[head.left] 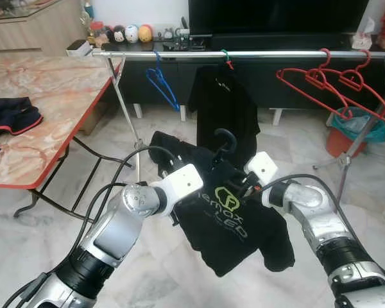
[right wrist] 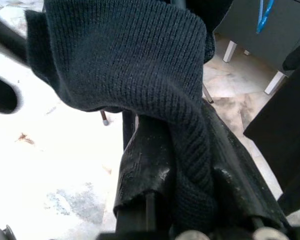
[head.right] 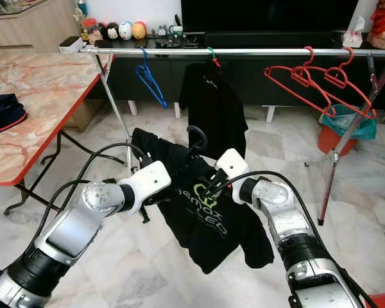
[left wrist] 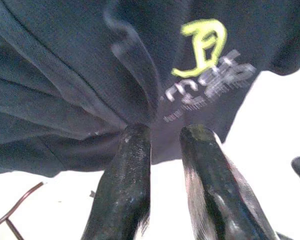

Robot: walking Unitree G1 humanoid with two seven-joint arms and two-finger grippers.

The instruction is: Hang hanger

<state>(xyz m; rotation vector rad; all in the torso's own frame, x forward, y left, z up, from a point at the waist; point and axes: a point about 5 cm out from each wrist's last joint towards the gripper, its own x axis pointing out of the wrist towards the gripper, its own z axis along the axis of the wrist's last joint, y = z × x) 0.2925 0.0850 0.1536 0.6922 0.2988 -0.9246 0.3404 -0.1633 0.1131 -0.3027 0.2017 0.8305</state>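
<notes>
Shirt hangs pinched in the right pincer.

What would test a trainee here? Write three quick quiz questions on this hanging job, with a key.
1. True or false: the black T-shirt held by the right gripper is already on the rail.
2. How many red hangers hang on the rail?
3. Which holds the shirt's collar: A) left gripper B) right gripper?

Key: 1 false; 2 two; 3 B.
</notes>
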